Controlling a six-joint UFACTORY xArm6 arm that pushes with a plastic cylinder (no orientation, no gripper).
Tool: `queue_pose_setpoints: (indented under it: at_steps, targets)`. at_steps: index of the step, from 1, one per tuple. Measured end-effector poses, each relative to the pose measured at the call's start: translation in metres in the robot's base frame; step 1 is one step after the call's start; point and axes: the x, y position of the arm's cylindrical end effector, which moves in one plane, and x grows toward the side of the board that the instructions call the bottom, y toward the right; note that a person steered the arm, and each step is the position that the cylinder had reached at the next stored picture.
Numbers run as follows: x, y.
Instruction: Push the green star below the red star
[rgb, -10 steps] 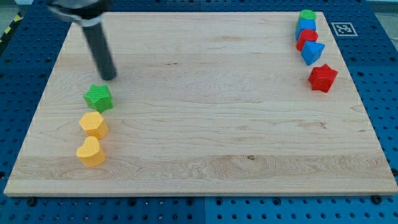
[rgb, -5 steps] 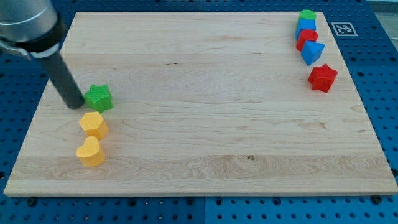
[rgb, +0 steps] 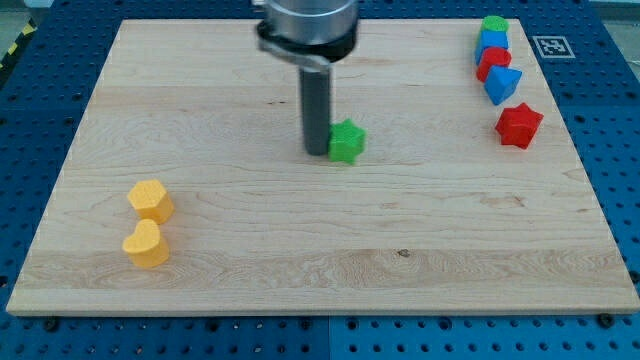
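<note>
The green star (rgb: 347, 141) lies near the middle of the wooden board (rgb: 250, 250), a little toward the view's top. My tip (rgb: 317, 151) touches its left side. The red star (rgb: 519, 126) lies at the view's right, well to the right of the green star and slightly higher in the view.
A column of blocks stands at the view's top right above the red star: a green block (rgb: 493, 25), a blue block (rgb: 492, 43), a red block (rgb: 492, 62) and a blue triangle (rgb: 502, 84). Two yellow blocks (rgb: 150, 200) (rgb: 146, 244) lie at the lower left.
My tip has swept from the view's left to the middle, pushing the green star rightward away from the yellow blocks. The other blocks have not moved.
</note>
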Motion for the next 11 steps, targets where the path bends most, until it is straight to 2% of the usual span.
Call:
queue_pose_setpoints:
  at_steps: [2,5,7,11]
  targets:
    - [-0.028,0.077]
    - [0.025,0.090]
    - [0.030,0.106]
    - [0.030,0.190]
